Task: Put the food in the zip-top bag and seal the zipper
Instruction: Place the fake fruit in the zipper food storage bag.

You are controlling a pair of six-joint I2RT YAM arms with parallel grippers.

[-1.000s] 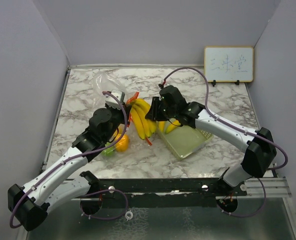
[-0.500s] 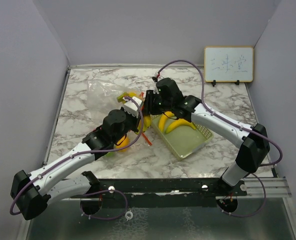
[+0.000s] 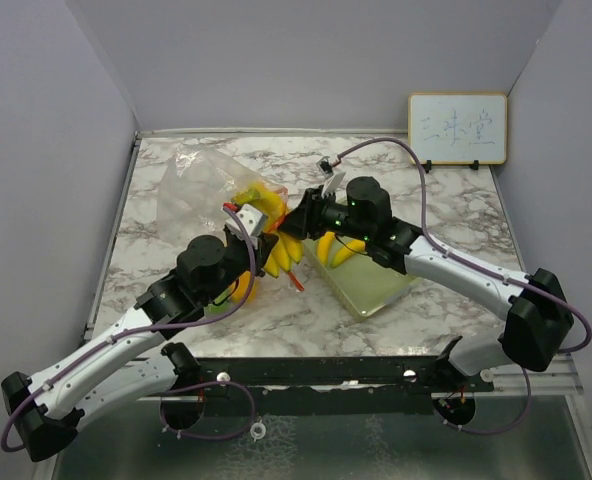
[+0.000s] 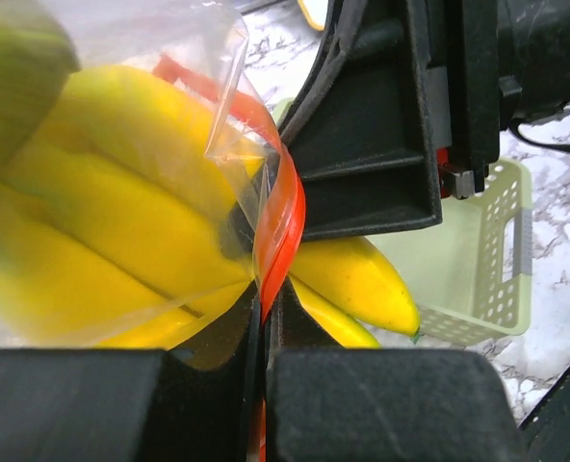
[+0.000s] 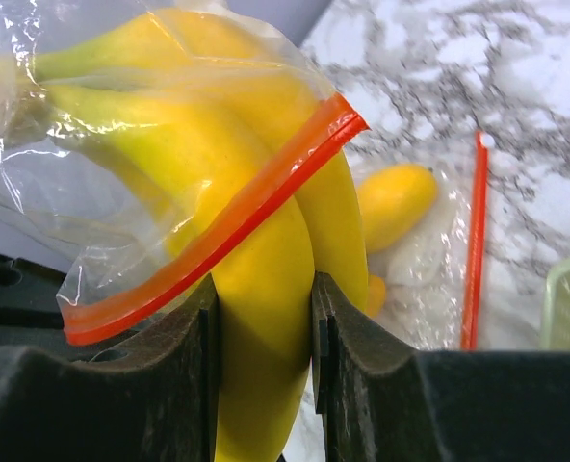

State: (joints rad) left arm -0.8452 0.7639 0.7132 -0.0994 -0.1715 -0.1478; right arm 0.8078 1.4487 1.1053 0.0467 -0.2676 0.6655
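The clear zip-top bag is lifted off the marble with its mouth facing right. My left gripper is shut on the bag's red-orange zipper strip, pinched between the jaws. My right gripper is shut on a yellow banana of a bunch that is partly inside the bag mouth; the strip crosses the bunch. Banana tips still stick out of the mouth. More bananas lie in the pale green tray.
A round yellow-orange piece and a green piece lie under my left arm. A loose red-orange strip lies on the marble beside the tray. A small whiteboard stands at the back right. Grey walls enclose the table.
The bag has risen and opened up to the left. My left gripper pulled back toward the near side with the strip. My right gripper rose, still holding the bananas at the mouth.
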